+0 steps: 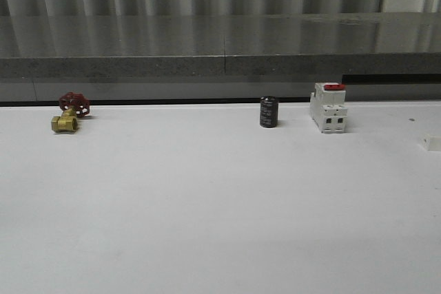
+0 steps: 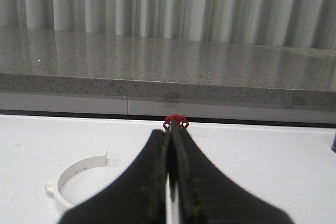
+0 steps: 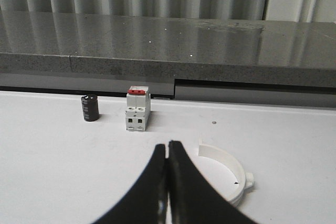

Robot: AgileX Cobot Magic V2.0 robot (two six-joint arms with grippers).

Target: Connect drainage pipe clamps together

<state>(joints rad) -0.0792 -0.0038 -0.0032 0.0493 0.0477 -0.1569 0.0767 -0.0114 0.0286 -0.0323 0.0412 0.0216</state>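
One white half-ring drainage pipe clamp (image 2: pixel 84 162) lies flat on the white table beside my left gripper (image 2: pixel 171 130), off to one side of the black fingers. The left jaws are shut with nothing between them. A second white half-ring clamp (image 3: pixel 221 155), with a small end tab, lies on the table close beside my right gripper (image 3: pixel 167 144). That gripper is also shut and empty. Part of each clamp is hidden behind the fingers.
At the table's far edge stand a brass valve with a red handwheel (image 1: pixel 69 111), a black cylinder (image 1: pixel 269 111) and a white switch block with a red top (image 1: pixel 328 107). A small white piece (image 1: pixel 432 142) shows at the right edge. A grey ledge (image 1: pixel 220 60) runs behind.
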